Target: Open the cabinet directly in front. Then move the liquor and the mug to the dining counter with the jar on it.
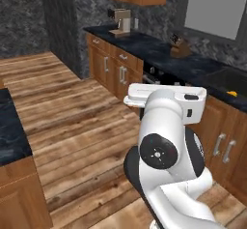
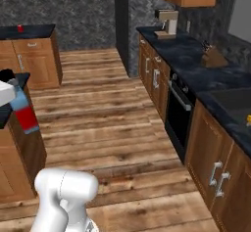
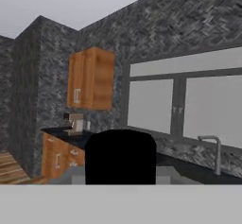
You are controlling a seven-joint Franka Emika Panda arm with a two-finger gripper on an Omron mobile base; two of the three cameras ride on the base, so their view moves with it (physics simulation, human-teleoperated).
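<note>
Liquor (image 2: 23, 109), blue upper body, red lower band, black cap.

Even, flat rendered light, no hard shadows or glare; all views soft, slightly blurred and low-resolution.

No lettering, brand name, number or sign can be read anywhere in this rendered kitchen. The liquor (image 2: 23, 109) shows plain blue and red bands with no legible label, and the coffee machine (image 1: 120, 21) on the black tabletop (image 1: 159, 49) carries no readable marking. The wall cabinet (image 3: 90, 79) fronts and the oven (image 2: 177, 109) face are likewise bare of text.
</note>
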